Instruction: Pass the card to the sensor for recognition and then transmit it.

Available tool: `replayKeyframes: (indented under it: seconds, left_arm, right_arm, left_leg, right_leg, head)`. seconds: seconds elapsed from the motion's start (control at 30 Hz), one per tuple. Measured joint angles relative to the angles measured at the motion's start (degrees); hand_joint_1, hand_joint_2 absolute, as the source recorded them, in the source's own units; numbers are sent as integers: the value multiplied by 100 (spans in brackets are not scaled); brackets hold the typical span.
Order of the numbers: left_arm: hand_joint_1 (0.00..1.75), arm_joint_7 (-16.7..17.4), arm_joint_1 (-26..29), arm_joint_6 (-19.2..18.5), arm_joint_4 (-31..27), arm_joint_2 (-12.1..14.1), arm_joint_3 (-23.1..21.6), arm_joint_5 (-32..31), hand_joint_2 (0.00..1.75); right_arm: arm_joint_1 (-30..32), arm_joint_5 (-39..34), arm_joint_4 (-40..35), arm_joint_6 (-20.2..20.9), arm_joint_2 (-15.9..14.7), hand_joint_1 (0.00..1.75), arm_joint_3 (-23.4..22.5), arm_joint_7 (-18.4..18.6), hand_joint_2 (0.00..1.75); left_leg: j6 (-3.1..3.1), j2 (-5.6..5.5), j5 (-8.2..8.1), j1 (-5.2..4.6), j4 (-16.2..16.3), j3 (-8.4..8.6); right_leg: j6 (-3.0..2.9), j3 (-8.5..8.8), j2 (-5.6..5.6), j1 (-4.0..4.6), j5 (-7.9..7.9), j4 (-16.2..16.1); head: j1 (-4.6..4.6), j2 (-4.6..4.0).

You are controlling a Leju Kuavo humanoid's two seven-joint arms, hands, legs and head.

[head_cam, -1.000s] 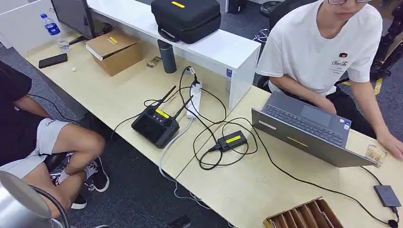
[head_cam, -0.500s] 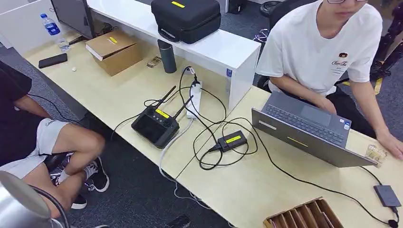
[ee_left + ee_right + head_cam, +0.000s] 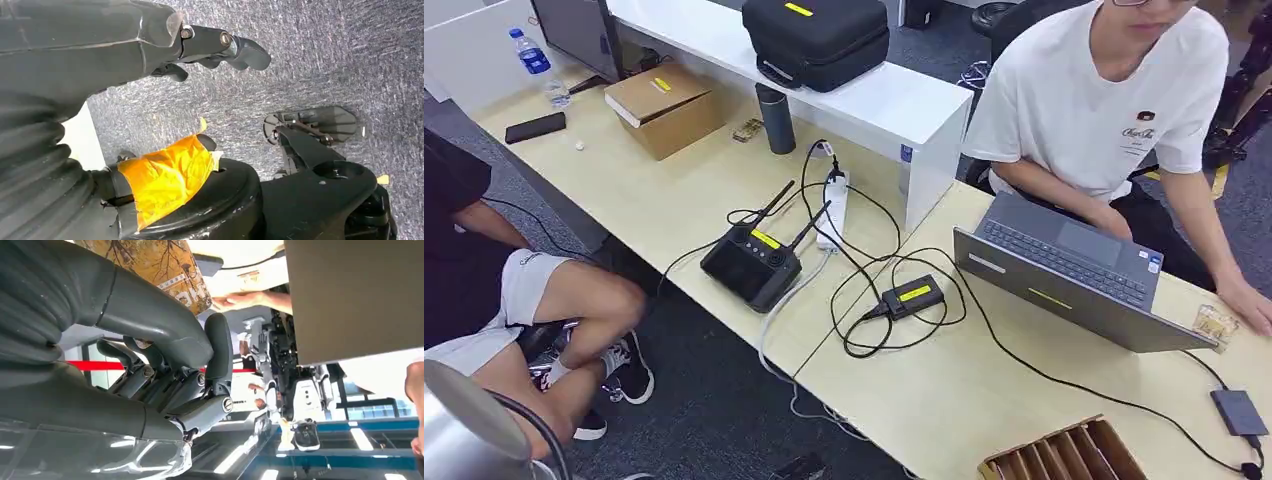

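Note:
The sensor (image 3: 913,296), a small black box with a yellow label, lies among black cables in the middle of the light wooden desk (image 3: 984,400). A wooden slotted card rack (image 3: 1064,455) stands at the desk's near edge on the right. A small card-like piece (image 3: 1216,323) lies beside the laptop, close to a person's hand. My left hand (image 3: 220,47) hangs over the grey carpet, its fingers loosely apart and holding nothing. My right hand (image 3: 190,370) hangs beside the desk with loosely bent fingers and nothing between them. A tree-patterned yellow surface (image 3: 150,262) shows behind its thumb.
A person in a white T-shirt (image 3: 1104,90) sits at an open grey laptop (image 3: 1074,275). A black remote controller (image 3: 752,263), a power strip (image 3: 833,210) and cables lie left of the sensor. Another person (image 3: 514,300) sits at the left. A small black device (image 3: 1239,411) lies near the rack.

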Motion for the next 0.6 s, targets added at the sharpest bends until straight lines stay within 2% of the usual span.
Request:
replayKeyframes:
  seconds: [0.6]
  left_arm:
    - [0, 2, 0, -9, 0, 0, 0, -57, 175]
  right_arm:
    - [-343, -26, -2, -138, 35, 175, -79, -15, 175]
  left_leg:
    - [1, -1, 1, 0, 0, 0]
  right_leg:
    - [0, 0, -1, 0, 0, 1]
  head:
    - [0, 0]
